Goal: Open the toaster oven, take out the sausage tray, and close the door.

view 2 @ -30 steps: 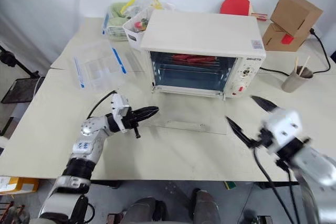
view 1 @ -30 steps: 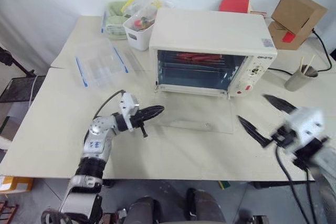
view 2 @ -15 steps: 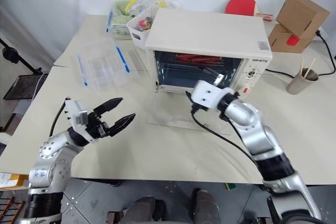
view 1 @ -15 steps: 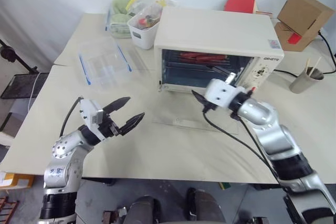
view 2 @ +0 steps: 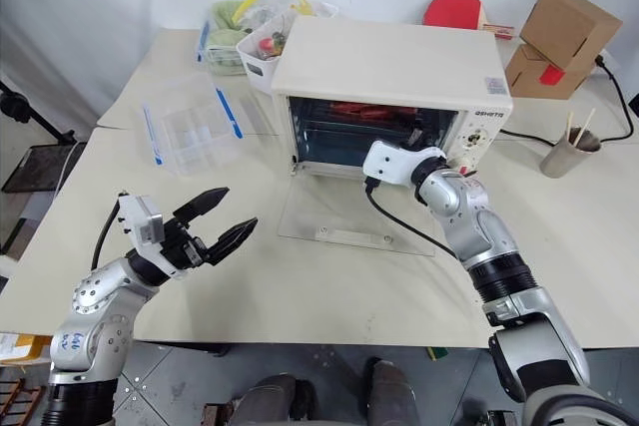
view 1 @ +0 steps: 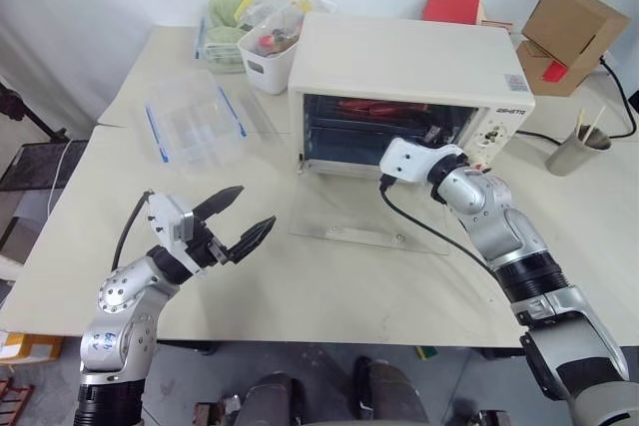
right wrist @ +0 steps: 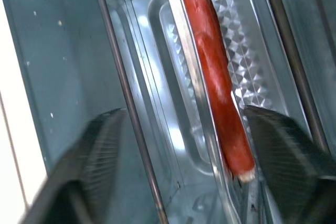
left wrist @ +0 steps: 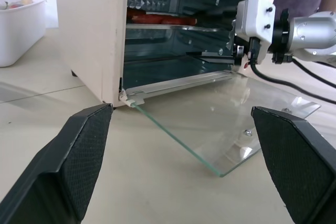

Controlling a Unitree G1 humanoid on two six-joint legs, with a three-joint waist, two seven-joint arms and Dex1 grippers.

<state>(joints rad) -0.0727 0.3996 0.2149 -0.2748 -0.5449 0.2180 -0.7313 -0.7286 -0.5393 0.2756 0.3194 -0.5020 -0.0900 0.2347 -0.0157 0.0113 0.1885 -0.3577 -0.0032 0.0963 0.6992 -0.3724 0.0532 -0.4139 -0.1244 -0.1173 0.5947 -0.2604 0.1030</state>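
the toaster oven (view 1: 409,77) stands on the table (view 1: 300,286) with the door (view 1: 374,216) folded down flat in front of it, the glass panel lying on the tabletop and hinged at the oven's lower front edge. the sausage tray (left wrist: 168,22) sits inside the oven cavity on an upper rail, with red sausages lying on it. the right gripper (view 1: 431,135) is reaching into the oven opening at the side nearest the control panel; its fingers (right wrist: 273,145) are spread apart on either side of the tray's edge and one sausage, with a gap visible to each, and no contact with the tray can be confirmed. the left gripper (view 1: 238,218) hangs over the table in front of the oven and to the left of the lowered door, apart from it, with its two black fingers spread wide and holding nothing. a clear plastic container (view 1: 192,122) lies on the table left of the oven.
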